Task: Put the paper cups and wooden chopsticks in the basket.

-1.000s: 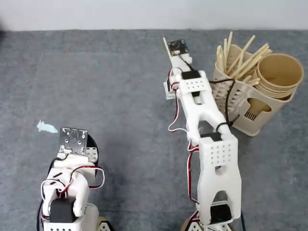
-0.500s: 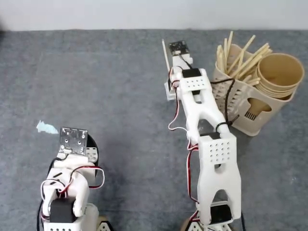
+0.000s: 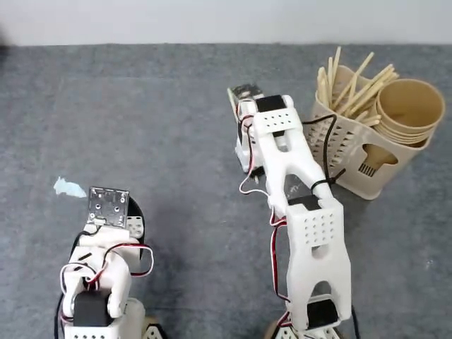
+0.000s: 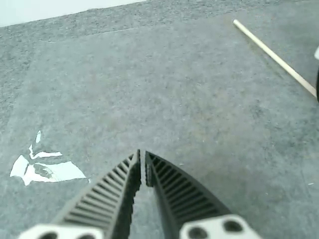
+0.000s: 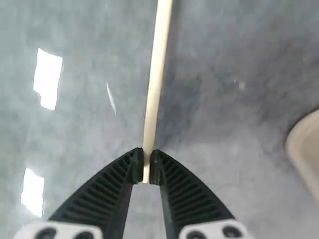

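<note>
Scrap of white paper (image 4: 45,171) lies by the closed left gripper (image 4: 142,159). Right gripper (image 5: 145,167) pinches a pale wooden chopstick (image 5: 157,74).

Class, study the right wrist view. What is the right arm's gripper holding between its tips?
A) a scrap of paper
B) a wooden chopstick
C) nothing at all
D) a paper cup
B: the right wrist view shows the right gripper shut on a wooden chopstick, which runs straight out from between its tips over the grey table.
</note>
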